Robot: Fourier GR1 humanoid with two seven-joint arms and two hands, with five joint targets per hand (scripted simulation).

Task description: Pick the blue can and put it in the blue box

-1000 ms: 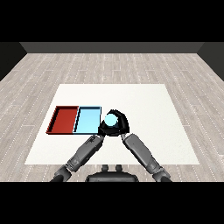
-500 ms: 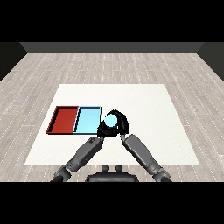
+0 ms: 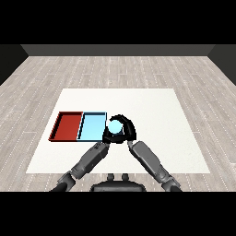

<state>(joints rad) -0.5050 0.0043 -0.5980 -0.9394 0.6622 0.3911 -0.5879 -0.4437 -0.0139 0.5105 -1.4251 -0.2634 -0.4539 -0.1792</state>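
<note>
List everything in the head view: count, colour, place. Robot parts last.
table: 1, white, centre of the view, on a grey wood-plank floor.
red tray: 1, red, left part of the table, side by side with the light blue tray.
light blue tray: 1, light blue, just right of the red tray.
blue can: 1, light blue, at the right edge of the light blue tray, held in the right hand.
right hand: 1, black on a grey forearm, curled round the can.
left hand: 1, black on a grey forearm, just below the can; mostly hidden.
</note>
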